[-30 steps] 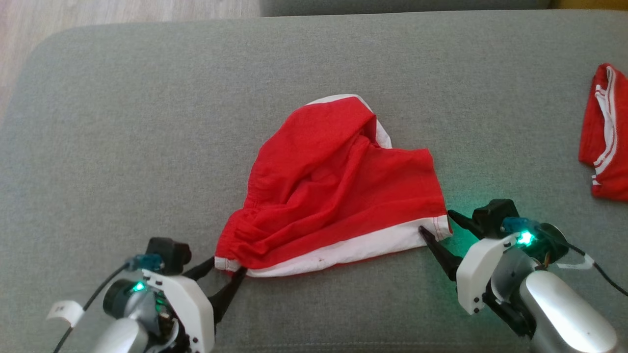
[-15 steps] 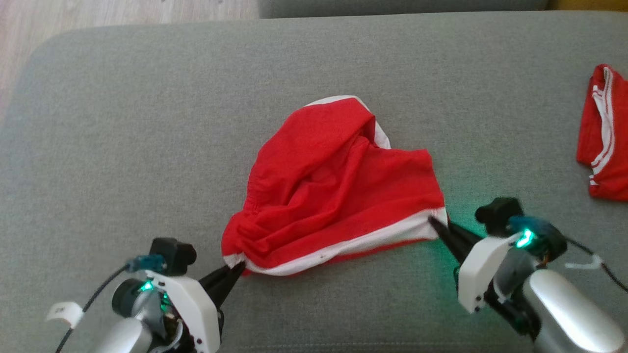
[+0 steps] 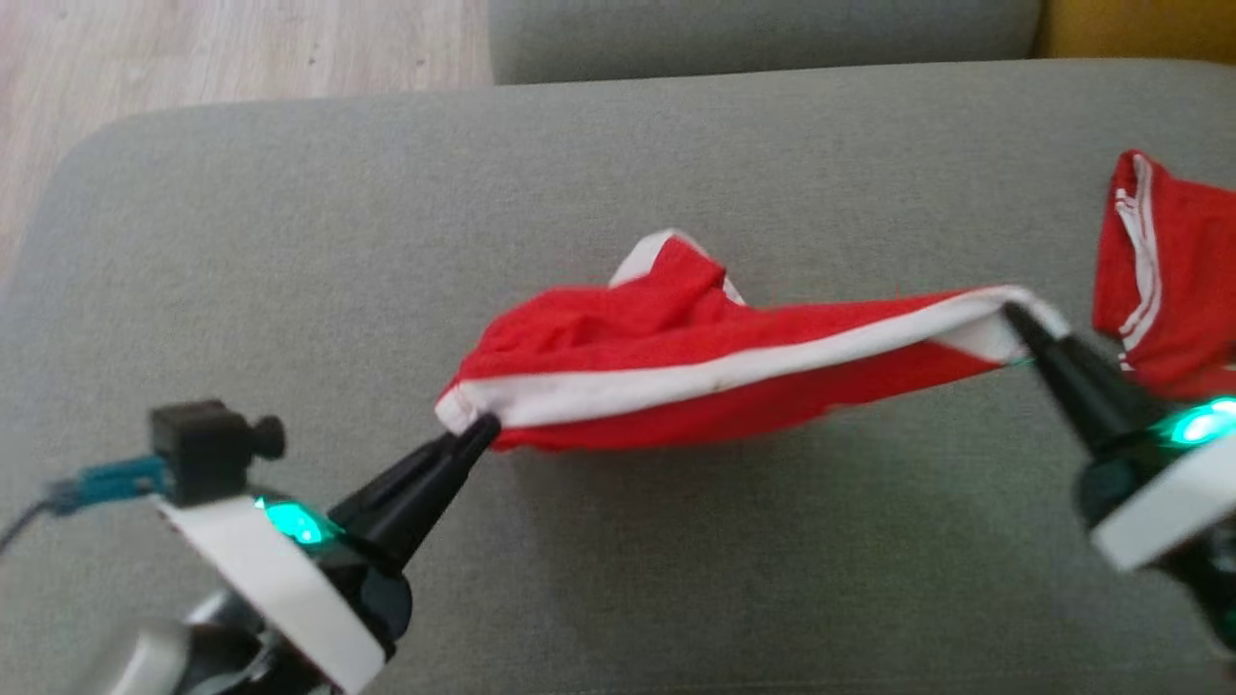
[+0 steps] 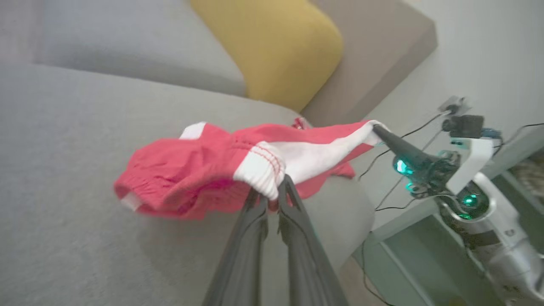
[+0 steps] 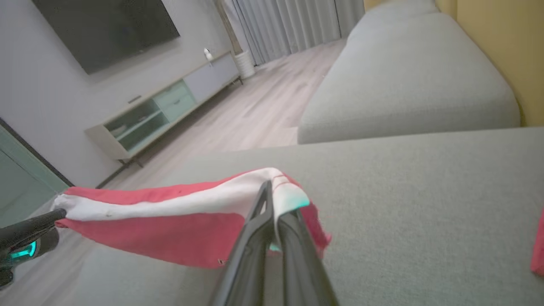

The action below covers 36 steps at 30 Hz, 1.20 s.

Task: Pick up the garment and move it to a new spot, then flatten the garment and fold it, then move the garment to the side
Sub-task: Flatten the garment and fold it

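Mostly lifted above the grey fabric sofa seat [image 3: 290,241], a red cloth garment [image 3: 676,372] sags between the left gripper [image 3: 478,434] and right gripper [image 3: 1014,314]. Each is clamped on a white-band corner. The garment looks light and limp, likely best held there.

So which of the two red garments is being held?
The middle garment, stretched by its white band between the left gripper and right gripper. The other garment lies loose on the couch, far right.
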### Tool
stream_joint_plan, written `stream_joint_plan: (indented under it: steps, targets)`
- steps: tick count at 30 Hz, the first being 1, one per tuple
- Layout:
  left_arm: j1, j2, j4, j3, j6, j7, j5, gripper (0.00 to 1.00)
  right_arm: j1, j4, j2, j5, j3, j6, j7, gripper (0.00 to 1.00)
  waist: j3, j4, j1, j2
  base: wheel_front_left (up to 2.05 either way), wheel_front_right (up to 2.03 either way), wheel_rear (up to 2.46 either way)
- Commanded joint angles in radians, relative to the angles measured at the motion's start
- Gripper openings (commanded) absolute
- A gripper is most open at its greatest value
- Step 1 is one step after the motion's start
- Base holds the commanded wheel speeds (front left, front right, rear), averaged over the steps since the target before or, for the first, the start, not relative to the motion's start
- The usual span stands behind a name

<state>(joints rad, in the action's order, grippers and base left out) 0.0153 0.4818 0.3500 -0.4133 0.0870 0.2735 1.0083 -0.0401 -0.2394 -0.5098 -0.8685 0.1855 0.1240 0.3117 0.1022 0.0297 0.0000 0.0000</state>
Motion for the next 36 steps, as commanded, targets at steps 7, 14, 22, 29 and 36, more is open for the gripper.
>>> stream_joint_plan:
  steps: [7, 14, 22, 29, 36]
  targets:
    - [0.099, 0.054, 0.294, 0.114, -0.035, 0.075, 0.131, 0.00, 0.016, -0.293, -0.071, -0.156, -0.204, 0.007, 0.169, 0.00, 0.015, -0.033, 0.0000, 0.0000, 0.00, 0.00, 0.00]
    - [0.394, 0.092, 0.272, 0.154, -0.055, 0.186, 0.148, 0.00, -0.209, -0.323, -0.107, -0.208, -0.287, 0.007, 0.354, 0.00, 0.131, -0.039, 0.0000, 0.0000, 0.00, 0.00, 0.00]
    - [0.910, -0.010, -0.150, 0.101, -0.078, 0.217, 0.011, 0.00, -0.757, -0.036, -0.014, -0.017, -0.131, 0.007, 0.387, 0.00, 0.325, -0.023, 0.0000, 0.0000, 0.00, 0.00, 0.00]
    - [1.303, -0.143, -0.616, 0.069, -0.091, -0.010, -0.217, 0.00, -1.212, 0.377, 0.212, 0.306, -0.093, 0.007, 0.023, 0.00, 0.444, -0.027, 0.0000, 0.0000, 0.00, 0.00, 0.00]
    - [1.487, -0.229, -0.939, 0.019, -0.080, -0.344, -0.394, 0.00, -1.389, 0.714, 0.356, 0.486, -0.149, 0.007, -0.325, 0.00, 0.506, -0.045, 0.0000, 0.0000, 0.00, 0.00, 0.00]
